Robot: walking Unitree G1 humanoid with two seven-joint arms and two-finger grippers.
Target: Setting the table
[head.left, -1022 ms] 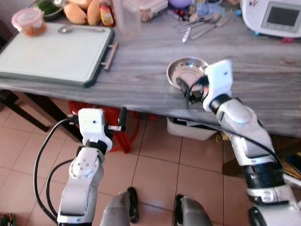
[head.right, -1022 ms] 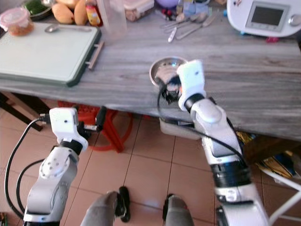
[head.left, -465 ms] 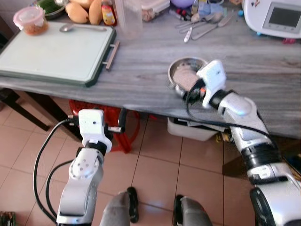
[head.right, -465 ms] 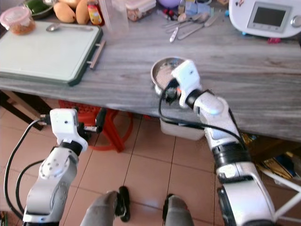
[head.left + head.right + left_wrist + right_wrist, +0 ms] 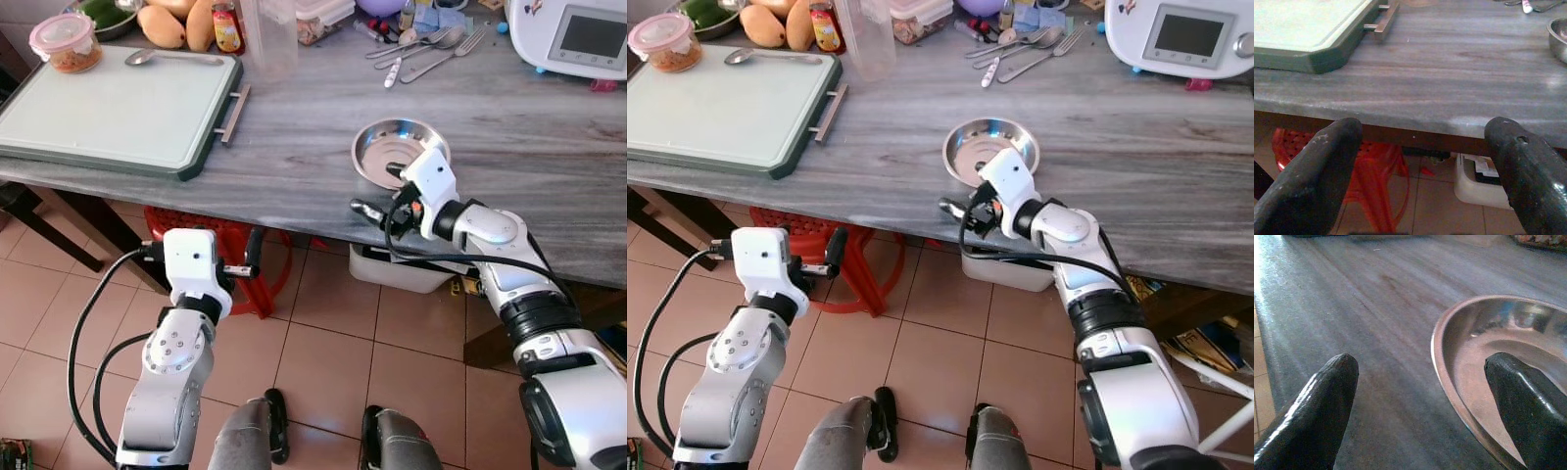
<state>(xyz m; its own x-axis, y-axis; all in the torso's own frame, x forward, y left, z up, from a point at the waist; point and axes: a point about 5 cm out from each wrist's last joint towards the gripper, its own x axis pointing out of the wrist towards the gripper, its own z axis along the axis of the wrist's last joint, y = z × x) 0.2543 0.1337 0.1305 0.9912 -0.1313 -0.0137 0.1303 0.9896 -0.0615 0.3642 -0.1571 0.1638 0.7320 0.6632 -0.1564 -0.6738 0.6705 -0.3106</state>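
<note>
Two end effectors in play, one working. Right end effector (image 5: pixel 376 191) sits at the near edge of the grey wood-grain bench (image 5: pixel 294 147), fingers spread wide and gripping nothing. In the right wrist view one finger lies over the inside of the shallow round stainless-steel bowl (image 5: pixel 400 152), the other out over bare bench beside it, so the near rim runs between the two fingers.

Left end effector (image 5: pixel 253 257) hangs just off the near bench edge, at about bench-top height, fingers apart, empty; its wrist view looks at the bench edge and a red plastic stool (image 5: pixel 1376 161) beneath.

Beyond the bowl, well apart from the right end effector: loose metal cutlery (image 5: pixel 421 49) and a pale green cutting board with a dark rim (image 5: pixel 118 103).

Risks, judged: the bowl is close to the bench edge. A thin, slick, sloped rim could slip from the fingers on closing, or the bowl could tip or be dragged off the bench onto the tiled floor (image 5: pixel 323 362).
</note>
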